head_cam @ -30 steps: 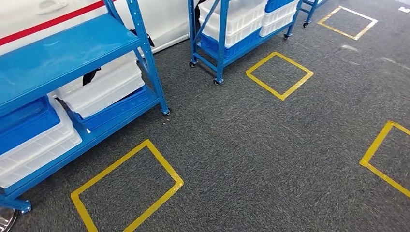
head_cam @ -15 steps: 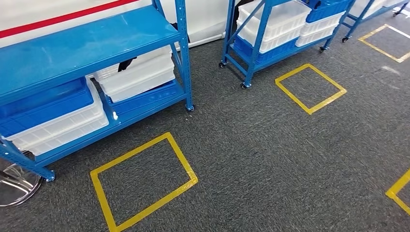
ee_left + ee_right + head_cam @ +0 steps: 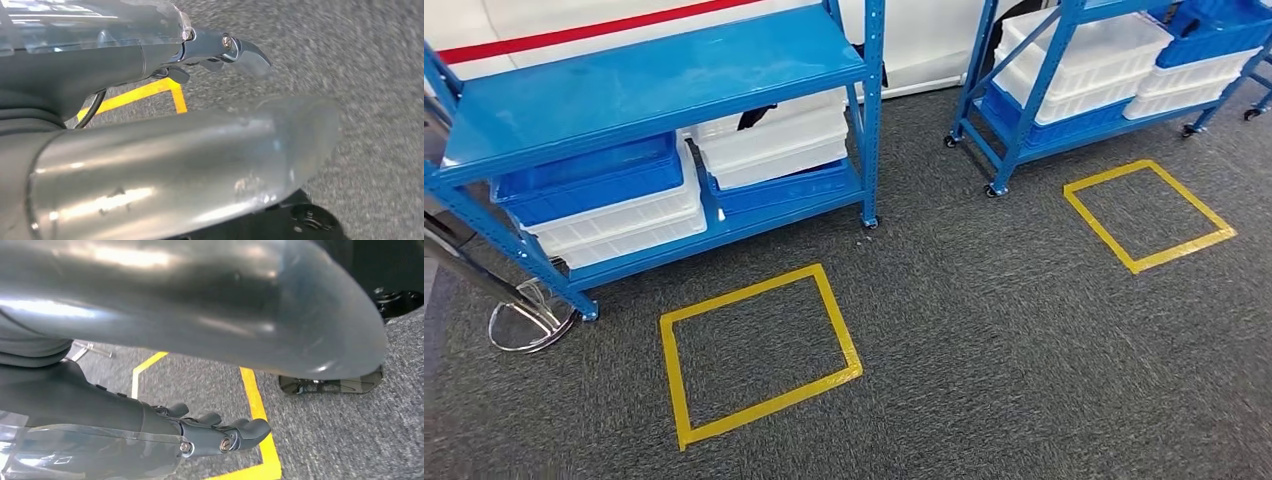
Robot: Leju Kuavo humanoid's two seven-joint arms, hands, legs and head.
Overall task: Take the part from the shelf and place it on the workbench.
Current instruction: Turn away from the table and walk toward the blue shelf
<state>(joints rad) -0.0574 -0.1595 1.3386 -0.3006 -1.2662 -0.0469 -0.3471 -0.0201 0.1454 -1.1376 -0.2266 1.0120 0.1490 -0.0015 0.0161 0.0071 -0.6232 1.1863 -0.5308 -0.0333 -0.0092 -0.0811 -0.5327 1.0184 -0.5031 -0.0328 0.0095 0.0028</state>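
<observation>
We cannot yet pick out the part itself: the nearest blue steel shelf rack (image 3: 664, 75) has a bare top deck, and below it sit a blue plastic crate (image 3: 589, 180) stacked on white plastic trays (image 3: 619, 225), beside more white trays (image 3: 774, 140) over another blue crate (image 3: 779, 187), with something small and dark (image 3: 756, 116) poking out above that stack which we cannot identify. If the part lies in one of these bins, we judge it is probably a rigid factory piece, but weight, slipperiness and the best place to take hold cannot be told from here; we would want a closer look before choosing a grip, and would favour a firm, solid section. A yellow tape square (image 3: 759, 355) marks the grey carpet floor (image 3: 1004, 350) in front of the rack, a second yellow square (image 3: 1149, 215) lies before a second blue rack (image 3: 1074, 70) loaded with similar trays, and a chrome post base (image 3: 524, 320) stands by the near rack's corner. Our left hand (image 3: 220, 52) hangs over the carpet with its dark fingers open and extended and nothing in them; our right hand (image 3: 220, 432) looks the same, empty, fingers open and extended above a yellow line. No worktop appears around us.
</observation>
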